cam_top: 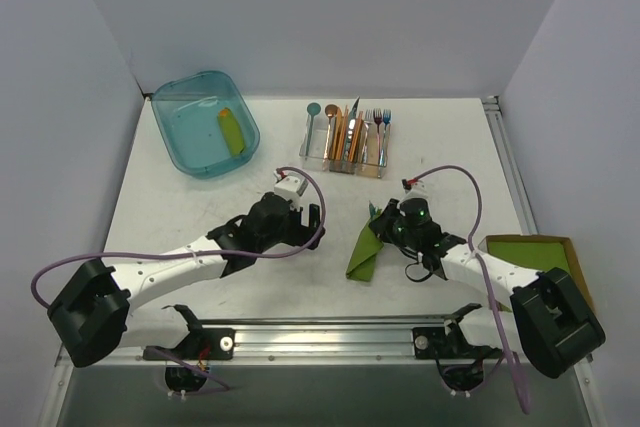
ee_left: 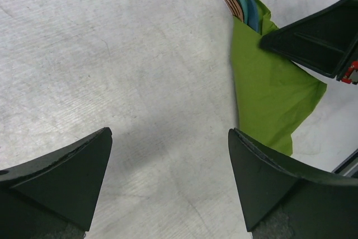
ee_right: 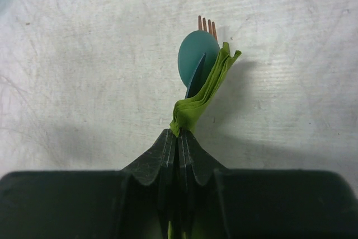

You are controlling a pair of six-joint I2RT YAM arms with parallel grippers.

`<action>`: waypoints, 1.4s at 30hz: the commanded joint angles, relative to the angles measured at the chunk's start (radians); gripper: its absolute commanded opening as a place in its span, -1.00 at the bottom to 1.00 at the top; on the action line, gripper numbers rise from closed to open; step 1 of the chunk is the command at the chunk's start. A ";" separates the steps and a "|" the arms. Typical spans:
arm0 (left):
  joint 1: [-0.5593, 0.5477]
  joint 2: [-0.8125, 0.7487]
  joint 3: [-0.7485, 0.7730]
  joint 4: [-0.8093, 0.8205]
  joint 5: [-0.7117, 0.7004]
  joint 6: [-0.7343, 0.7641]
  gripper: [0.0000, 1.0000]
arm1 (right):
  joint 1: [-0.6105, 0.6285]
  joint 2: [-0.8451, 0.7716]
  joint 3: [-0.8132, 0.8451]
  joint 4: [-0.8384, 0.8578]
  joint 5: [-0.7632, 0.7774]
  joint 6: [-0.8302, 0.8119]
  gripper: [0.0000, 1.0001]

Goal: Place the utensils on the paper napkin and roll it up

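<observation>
The lime-green paper napkin [cam_top: 364, 249] is folded around the utensils in the middle of the table. In the right wrist view the teal spoon [ee_right: 195, 59] and the copper fork tines [ee_right: 207, 24] stick out of the napkin [ee_right: 202, 101]. My right gripper [ee_right: 180, 134] is shut on the napkin's edge and pinches it. In the left wrist view the napkin [ee_left: 268, 88] lies at the upper right, with the fork [ee_left: 231, 1] and spoon [ee_left: 245, 5] poking out. My left gripper [ee_left: 170, 132] is open and empty over bare table, left of the napkin.
A clear caddy with other coloured cutlery [cam_top: 347, 137] stands at the back. A teal bin [cam_top: 203, 125] with a yellow-green thing in it is at the back left. A stack of green sheets in brown cardboard [cam_top: 537, 257] lies at the right edge.
</observation>
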 commanded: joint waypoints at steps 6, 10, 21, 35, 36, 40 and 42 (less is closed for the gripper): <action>0.001 -0.036 -0.041 0.138 0.086 0.037 0.87 | 0.016 -0.055 -0.002 0.036 0.042 -0.042 -1.00; 0.001 -0.028 -0.038 0.136 0.093 0.046 0.88 | 0.014 -0.064 -0.031 0.062 0.020 -0.022 -1.00; 0.009 -0.010 -0.027 0.194 0.237 0.083 0.88 | 0.016 -0.139 -0.068 0.160 -0.034 -0.032 -1.00; 0.093 0.150 -0.116 0.550 0.541 -0.033 0.88 | 0.023 -0.251 -0.137 0.289 -0.125 -0.052 -1.00; 0.092 0.162 -0.116 0.597 0.552 -0.036 0.87 | 0.025 -0.259 -0.140 0.292 -0.130 -0.050 -1.00; 0.092 0.243 -0.101 0.717 0.605 -0.052 0.88 | 0.028 -0.307 -0.164 0.314 -0.147 -0.047 -1.00; 0.093 0.266 -0.086 0.762 0.627 -0.055 0.90 | 0.028 -0.321 -0.166 0.312 -0.156 -0.044 -1.00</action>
